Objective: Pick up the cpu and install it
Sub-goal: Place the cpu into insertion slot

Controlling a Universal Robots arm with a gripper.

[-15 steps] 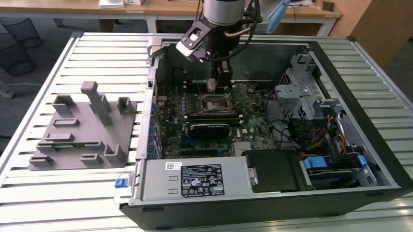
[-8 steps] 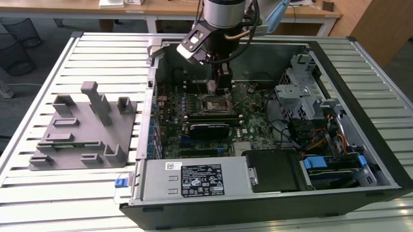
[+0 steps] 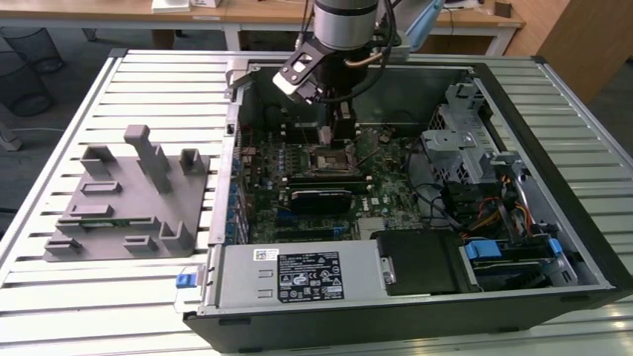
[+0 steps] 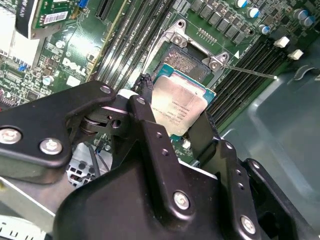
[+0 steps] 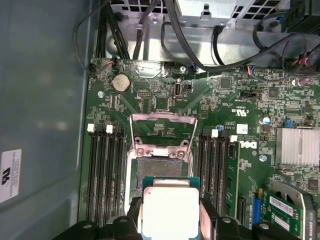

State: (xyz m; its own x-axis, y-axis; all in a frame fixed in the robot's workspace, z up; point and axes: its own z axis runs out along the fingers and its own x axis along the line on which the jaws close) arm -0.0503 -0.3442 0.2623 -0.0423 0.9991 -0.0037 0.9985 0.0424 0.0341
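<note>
The cpu (image 4: 179, 107) is a thin square chip with a silver-white top and green edges, also plain in the first wrist view (image 5: 170, 207). My gripper (image 4: 176, 120) is shut on it, one black finger (image 4: 145, 97) on each of two opposite sides. The chip hangs just above the motherboard (image 3: 381, 196), beside and partly over the open socket (image 5: 160, 167). The socket's metal load frame (image 5: 162, 130) is swung back. In the exterior view my gripper (image 3: 334, 135) reaches down into the open computer case, right over the socket (image 3: 330, 159).
Memory slots (image 5: 105, 170) flank the socket on both sides. A silver heat sink (image 5: 297, 146) sits further along the board. The case holds a power supply (image 3: 296, 274), a drive cage (image 3: 465, 148) and cables. A grey fixture (image 3: 124, 200) stands at the exterior view's left.
</note>
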